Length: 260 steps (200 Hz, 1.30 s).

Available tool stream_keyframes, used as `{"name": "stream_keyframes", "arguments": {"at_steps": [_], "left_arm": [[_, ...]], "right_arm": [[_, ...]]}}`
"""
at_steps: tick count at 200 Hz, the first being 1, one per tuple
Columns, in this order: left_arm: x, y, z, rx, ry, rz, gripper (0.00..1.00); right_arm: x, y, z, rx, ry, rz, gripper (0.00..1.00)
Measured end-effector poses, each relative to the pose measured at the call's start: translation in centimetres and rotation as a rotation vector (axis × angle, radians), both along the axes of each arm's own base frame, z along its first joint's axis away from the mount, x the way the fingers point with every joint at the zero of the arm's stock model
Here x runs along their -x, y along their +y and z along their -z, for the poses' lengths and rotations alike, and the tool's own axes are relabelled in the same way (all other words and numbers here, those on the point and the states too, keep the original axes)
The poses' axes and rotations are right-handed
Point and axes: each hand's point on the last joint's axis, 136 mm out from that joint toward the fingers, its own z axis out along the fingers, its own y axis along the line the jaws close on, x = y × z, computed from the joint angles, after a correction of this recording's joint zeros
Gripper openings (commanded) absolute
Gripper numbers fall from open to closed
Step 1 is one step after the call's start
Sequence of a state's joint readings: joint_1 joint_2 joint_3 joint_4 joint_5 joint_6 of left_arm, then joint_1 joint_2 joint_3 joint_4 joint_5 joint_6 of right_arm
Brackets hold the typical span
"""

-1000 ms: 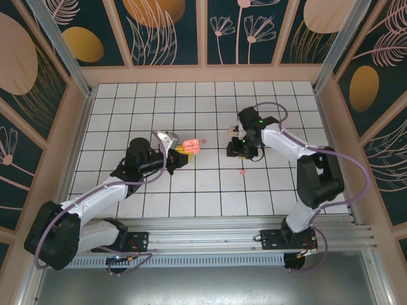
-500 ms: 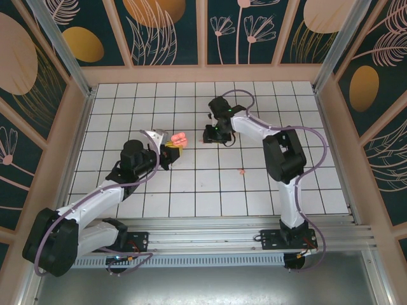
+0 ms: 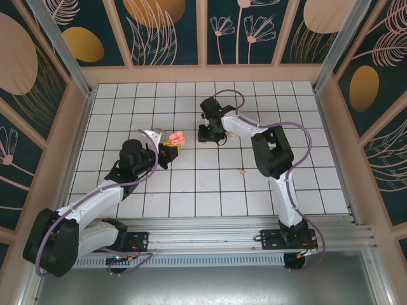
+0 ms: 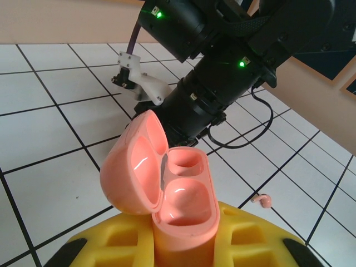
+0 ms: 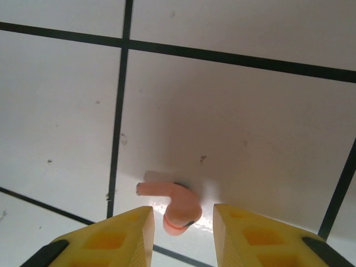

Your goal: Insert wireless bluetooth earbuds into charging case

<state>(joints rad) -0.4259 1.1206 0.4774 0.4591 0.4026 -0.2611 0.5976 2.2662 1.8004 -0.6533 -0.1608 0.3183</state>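
Jaws of the right gripper [image 5: 181, 222] are narrowed but still parted, set astride a pink earbud [image 5: 173, 207] on the tabletop [image 5: 250, 111] after a swing leftward. Open charging case [image 4: 167, 189] is kept clamped in the left gripper [image 4: 183, 253]. Pickup is judged imminent.

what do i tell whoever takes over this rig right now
Left gripper: shut on the pink charging case, lid open, both wells empty.
Right gripper: open, low over the tiles, one finger each side of a pink earbud lying flat.
Second pink earbud: on a tile nearer the bases.
Done: case held open. Left: grasp and seat the earbuds; none is in yet.
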Motion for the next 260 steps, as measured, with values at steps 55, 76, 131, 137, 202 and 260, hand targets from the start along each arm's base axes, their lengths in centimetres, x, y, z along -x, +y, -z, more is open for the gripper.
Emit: {"name": "stream_keyframes", "arguments": {"at_steps": [55,76,131,137,202,260], "left_arm": [[0.0,0.0,0.2,-0.003,0.007,-0.001,0.10],[0.0,0.0,0.2,-0.003,0.008,-0.001,0.10],[0.1,0.1,0.5,-0.009,0.018,-0.001,0.10],[0.1,0.1,0.5,-0.009,0.020,-0.001,0.10],[0.1,0.1,0.5,-0.009,0.020,0.001,0.10],[0.2,0.0,0.4,-0.001,0.026,0.005,0.10]], "right_arm": [[-0.5,0.0,0.7,0.018,-0.010,-0.010,0.30],[-0.6,-0.1,0.8,0.025,-0.014,-0.016,0.28],[-0.5,0.0,0.8,0.030,-0.029,-0.047,0.22],[-0.5,0.0,0.8,0.029,-0.035,-0.052,0.21],[4.2,-3.4,0.3,0.088,-0.029,-0.126,0.20],[9.1,-6.1,-2.3,0.093,-0.084,-0.288,0.19]]}}
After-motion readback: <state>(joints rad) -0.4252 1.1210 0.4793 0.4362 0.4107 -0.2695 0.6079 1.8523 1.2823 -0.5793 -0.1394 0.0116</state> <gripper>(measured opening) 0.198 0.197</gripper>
